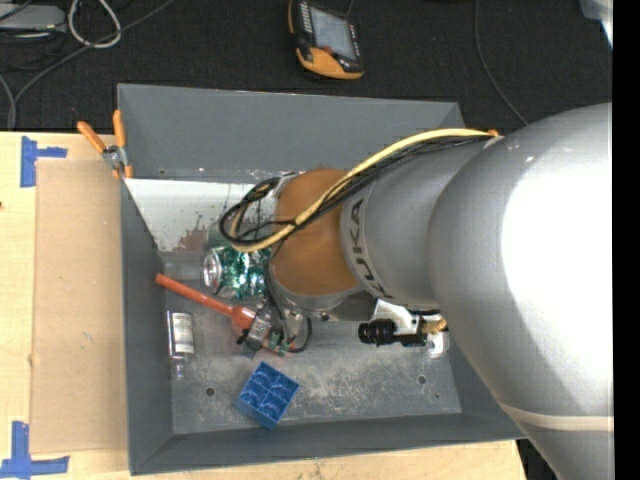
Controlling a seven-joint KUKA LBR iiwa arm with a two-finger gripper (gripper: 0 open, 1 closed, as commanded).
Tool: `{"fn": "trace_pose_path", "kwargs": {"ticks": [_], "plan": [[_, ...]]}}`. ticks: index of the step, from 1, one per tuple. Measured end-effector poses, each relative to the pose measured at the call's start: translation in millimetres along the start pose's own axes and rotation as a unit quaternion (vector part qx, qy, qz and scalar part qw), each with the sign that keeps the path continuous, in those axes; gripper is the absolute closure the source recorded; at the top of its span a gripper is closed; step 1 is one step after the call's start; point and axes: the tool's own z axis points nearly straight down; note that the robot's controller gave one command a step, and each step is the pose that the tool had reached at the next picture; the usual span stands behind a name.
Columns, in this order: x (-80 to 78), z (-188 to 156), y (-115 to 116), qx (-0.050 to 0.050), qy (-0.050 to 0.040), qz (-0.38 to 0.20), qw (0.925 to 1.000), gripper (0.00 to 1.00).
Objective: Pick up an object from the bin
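Orange rod-shaped plastic tool [200, 296] lies slantwise on the floor of the grey metal bin [300, 128], left of centre and not lifted; the hand [264, 333] sits low at its lower-right end, opening impossible to tell, so grasp and lift are judged outstanding.

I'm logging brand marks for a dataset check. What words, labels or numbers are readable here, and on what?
"KUKA": dark letters along the grey arm, last letter partly hidden.
Green and silver can: print too small to read.
Small clear bottle: label too blurred to read.
Orange-edged handheld device: screen unreadable.
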Motion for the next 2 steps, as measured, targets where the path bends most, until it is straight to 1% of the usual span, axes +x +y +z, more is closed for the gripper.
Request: {"fn": "trace_pose_path", "kwargs": {"ticks": [1, 2], "plan": [[-0.2, -21, 0, 0.0, 0.0002, 0.0, 1.0, 1.0], [0.9, -64, -2, 0.002, 0.0024, -0.001, 1.0, 1.0]]}}
